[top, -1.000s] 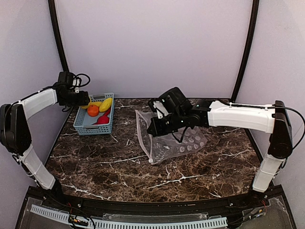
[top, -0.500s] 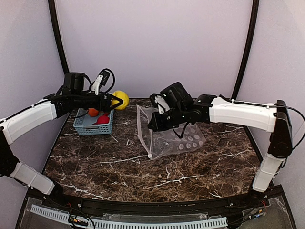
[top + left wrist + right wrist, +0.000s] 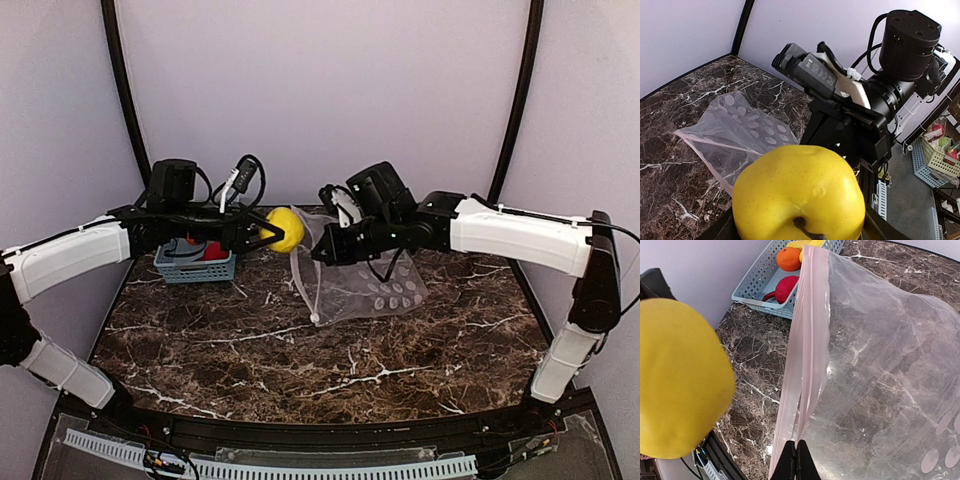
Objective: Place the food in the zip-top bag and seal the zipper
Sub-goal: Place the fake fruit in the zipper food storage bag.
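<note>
My left gripper (image 3: 272, 229) is shut on a yellow toy apple (image 3: 283, 229), which fills the lower left wrist view (image 3: 799, 197). It hangs in the air just left of the zip-top bag's mouth. The clear bag (image 3: 375, 285) with white oval dots lies on the marble table. My right gripper (image 3: 796, 456) is shut on the upper side of its pink zipper strip (image 3: 809, 340) and holds it lifted. The two pink strips stand a little apart. The apple shows at the left of the right wrist view (image 3: 680, 380). An orange ball (image 3: 788, 258) and a round red piece (image 3: 785, 289) remain in the basket.
The blue-grey slatted basket (image 3: 193, 266) stands at the back left of the table, partly hidden by my left arm. A small white slider (image 3: 315, 321) sits at the near end of the bag's mouth. The back wall is close behind.
My left gripper has carried the yellow apple from the basket rightwards to the bag's mouth. My right gripper has lifted the bag's upper edge higher.
</note>
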### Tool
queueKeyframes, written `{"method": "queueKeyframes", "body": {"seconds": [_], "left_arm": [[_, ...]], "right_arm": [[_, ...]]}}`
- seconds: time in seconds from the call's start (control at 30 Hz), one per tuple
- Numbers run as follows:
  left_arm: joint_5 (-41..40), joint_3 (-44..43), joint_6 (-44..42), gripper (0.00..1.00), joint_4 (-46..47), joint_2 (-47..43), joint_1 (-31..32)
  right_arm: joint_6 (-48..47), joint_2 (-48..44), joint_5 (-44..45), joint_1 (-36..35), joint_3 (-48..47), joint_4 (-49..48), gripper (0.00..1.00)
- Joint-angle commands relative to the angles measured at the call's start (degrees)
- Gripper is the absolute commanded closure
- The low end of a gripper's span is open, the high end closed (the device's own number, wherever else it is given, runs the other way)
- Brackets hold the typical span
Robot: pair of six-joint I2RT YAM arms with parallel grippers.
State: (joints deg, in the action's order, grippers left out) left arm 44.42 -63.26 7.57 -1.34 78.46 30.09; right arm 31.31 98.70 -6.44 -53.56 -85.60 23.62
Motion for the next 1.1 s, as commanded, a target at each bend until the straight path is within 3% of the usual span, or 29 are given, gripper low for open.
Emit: {"method": "queueKeyframes", "body": {"seconds": [0.0, 0.27, 0.87, 1.07], "left_arm": [[2.0, 0.6, 0.6, 0.29, 1.1, 1.2, 1.5], [1.1, 0.8, 1.2, 0.29, 1.1, 3.6, 4.1], [-11.1, -2.1, -0.1, 0.31, -6.4, 7.2, 4.8], [-10.1, -2.4, -0.1, 0.31, -6.5, 7.3, 5.1]], "right_arm": [[0.8, -3.1, -2.1, 0.6, 0.5, -3.7, 1.00], [0.9, -5.6, -6.1, 0.8, 3.6, -8.6, 1.00], [0.8, -8.8, -13.6, 0.9, 7.0, -16.2, 1.00], [1.1, -7.5, -14.3, 0.9, 6.7, -16.8, 1.00]]}}
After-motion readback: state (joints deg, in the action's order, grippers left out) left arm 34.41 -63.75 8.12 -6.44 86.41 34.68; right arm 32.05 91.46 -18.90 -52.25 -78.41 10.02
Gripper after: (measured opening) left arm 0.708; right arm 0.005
